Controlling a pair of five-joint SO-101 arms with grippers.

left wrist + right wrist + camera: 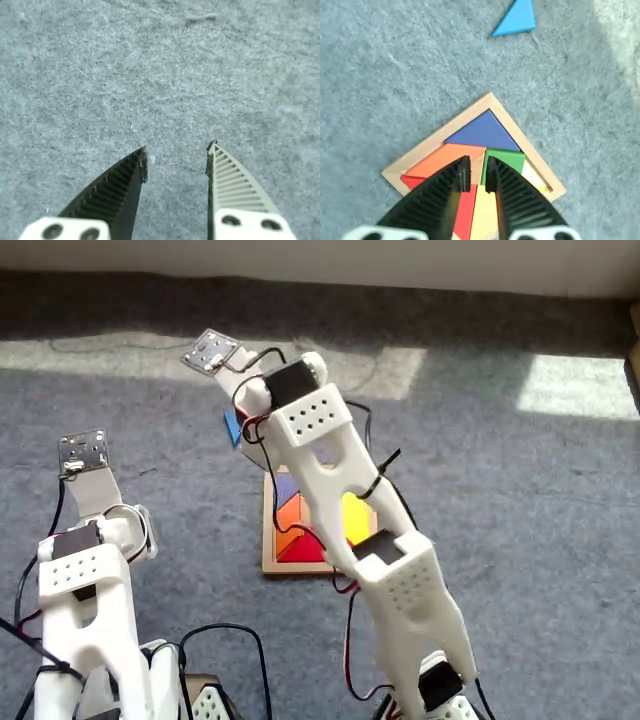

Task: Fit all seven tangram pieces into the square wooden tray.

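We are judging this to be the last fetch: the square wooden tray (435, 135) is holding most of the coloured pieces, while the light blue triangular piece (516, 19) is lying loose on the grey carpet (100, 75) beyond the tray's far left corner. The right gripper (477, 172) is hovering over the tray, jaws barely parted and empty, and the left gripper (177, 155) is hanging partly open over carpet at the left. Next, we are expecting the right one to need wider jaws and a reach past the far rim.
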